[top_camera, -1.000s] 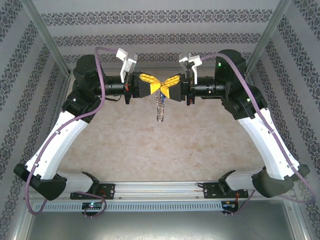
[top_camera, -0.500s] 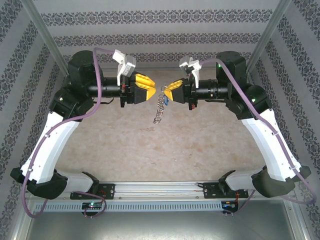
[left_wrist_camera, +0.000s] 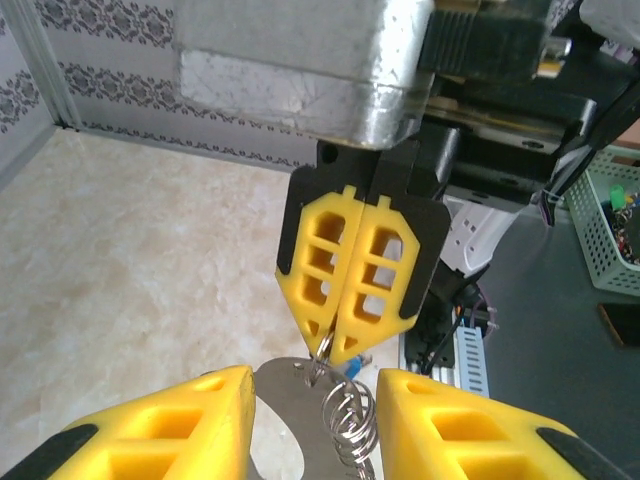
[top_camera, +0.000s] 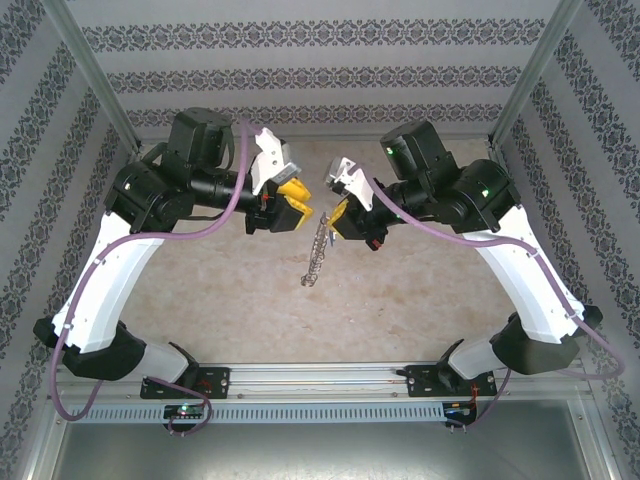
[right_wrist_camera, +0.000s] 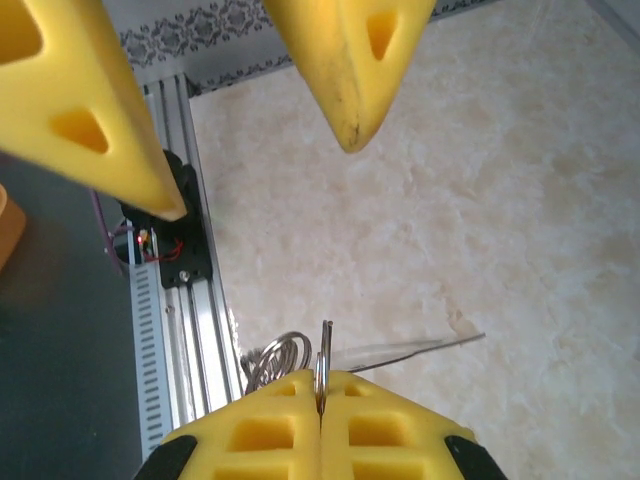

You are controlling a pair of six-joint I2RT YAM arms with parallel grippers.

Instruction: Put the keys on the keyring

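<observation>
Keyring [top_camera: 317, 250] long-axis downward, under right gripper [top_camera: 335, 212]

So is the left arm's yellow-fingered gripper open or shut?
Open: on the left gripper the yellow fingers stand apart, nothing between them.

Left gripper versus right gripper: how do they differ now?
Left gripper stands open; right gripper is shut. Right gripper pinches the keyring, which dangles below; left gripper grips nothing, its fingers short of the keyring. Both have yellow fingers and face each other above the table.
</observation>
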